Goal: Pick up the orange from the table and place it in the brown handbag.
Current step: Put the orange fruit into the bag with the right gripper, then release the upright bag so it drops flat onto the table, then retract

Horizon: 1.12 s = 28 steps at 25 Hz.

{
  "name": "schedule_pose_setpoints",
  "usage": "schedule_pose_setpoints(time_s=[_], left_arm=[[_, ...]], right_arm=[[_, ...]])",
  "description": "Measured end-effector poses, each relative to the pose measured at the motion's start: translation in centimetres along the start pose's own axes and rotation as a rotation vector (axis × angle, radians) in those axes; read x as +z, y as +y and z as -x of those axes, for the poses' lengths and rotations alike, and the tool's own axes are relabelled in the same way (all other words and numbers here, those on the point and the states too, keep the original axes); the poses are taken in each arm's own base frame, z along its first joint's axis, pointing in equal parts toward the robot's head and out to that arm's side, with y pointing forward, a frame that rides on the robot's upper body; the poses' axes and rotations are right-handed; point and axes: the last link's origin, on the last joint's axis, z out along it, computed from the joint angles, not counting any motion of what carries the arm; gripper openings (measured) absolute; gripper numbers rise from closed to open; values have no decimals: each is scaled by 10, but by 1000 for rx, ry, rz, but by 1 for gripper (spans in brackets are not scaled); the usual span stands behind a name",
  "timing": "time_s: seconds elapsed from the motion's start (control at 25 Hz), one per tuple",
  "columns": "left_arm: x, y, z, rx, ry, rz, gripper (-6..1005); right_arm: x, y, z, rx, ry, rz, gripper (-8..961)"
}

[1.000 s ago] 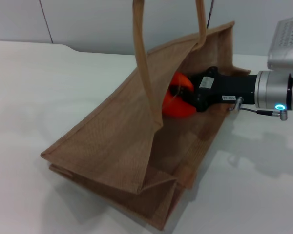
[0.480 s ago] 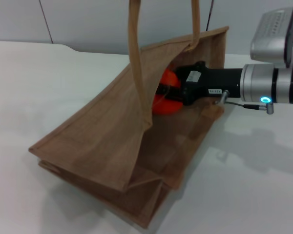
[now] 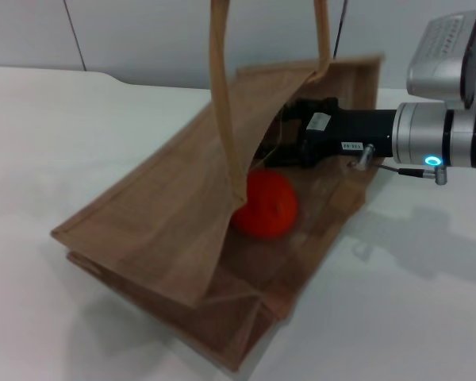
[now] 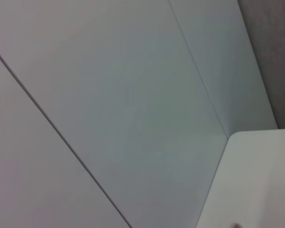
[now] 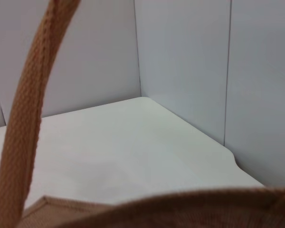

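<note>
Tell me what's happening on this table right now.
The right gripper is reaching into the mouth of the brown handbag, which lies tilted on the white table with its handles held up. The orange sits loose inside the bag, below the gripper and apart from it, so the drop looks done. Whether the fingers are open is hidden by the bag. The left arm is out of sight.

The brown handbag (image 3: 174,230) lies on the table (image 3: 55,135), mouth toward the far right. The orange (image 3: 266,205) rests inside it, near of the right gripper (image 3: 279,149) reaching in from the right.
</note>
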Motion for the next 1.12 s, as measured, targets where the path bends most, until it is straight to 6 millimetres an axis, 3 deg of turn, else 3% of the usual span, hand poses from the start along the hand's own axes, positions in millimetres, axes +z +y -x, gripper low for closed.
schedule_pose_setpoints(time_s=[0.04, 0.16, 0.4, 0.56, 0.64, 0.84, 1.12], left_arm=[[0, 0, -1, 0, 3, 0, 163], [0, 1, -3, -2, 19, 3, 164], [-4, -4, 8, -25, -4, -22, 166], [-13, -17, 31, -78, -52, -96, 167], [-17, -22, 40, -105, -64, -121, 168], [-21, -31, 55, -161, -68, -159, 170], [-22, -40, 75, -247, -68, -177, 172]], right_arm=[[0, 0, 0, 0, -2, -3, 598], [2, 0, 0, -3, -2, -8, 825], [-4, -9, -2, -2, 24, -44, 889], [-39, -35, -12, 61, 71, -139, 887], [-67, -46, -20, 112, 100, -187, 886], [-123, -56, -37, 176, 133, -306, 884], [-151, -62, -41, 181, 100, -465, 883]])
